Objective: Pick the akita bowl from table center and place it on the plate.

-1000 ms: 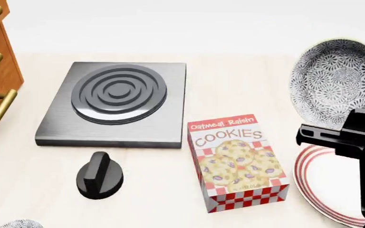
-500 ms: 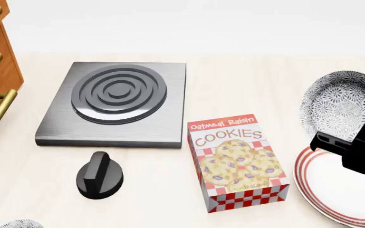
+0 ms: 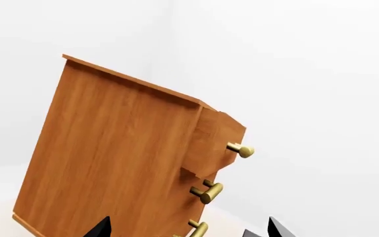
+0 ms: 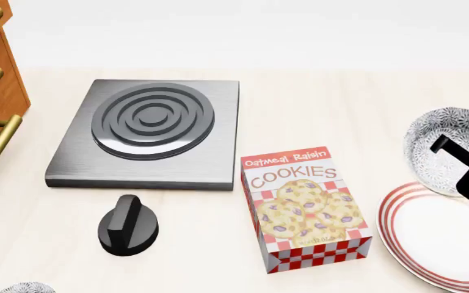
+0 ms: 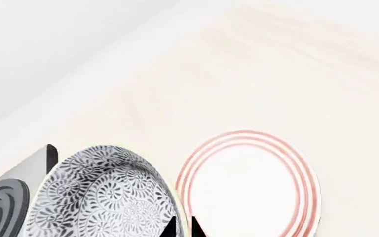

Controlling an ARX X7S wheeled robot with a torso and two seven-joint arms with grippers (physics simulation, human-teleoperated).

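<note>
While carried tilted above the worktop (image 4: 218,244) just beside the plate (image 4: 438,244), akita bowl (image 4: 438,143) judged rigid, glazed, slippery, breakable; pinched at rim by right end effector (image 4: 463,165), best kept there; left end effector (image 3: 186,232) spread wide

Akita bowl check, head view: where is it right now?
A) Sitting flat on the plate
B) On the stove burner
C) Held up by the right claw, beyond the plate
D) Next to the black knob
C: in the head view the akita bowl hangs tilted at the right claw, beyond the plate, whose white centre is bare; the right wrist view also shows bowl and plate side by side, not stacked.
</note>
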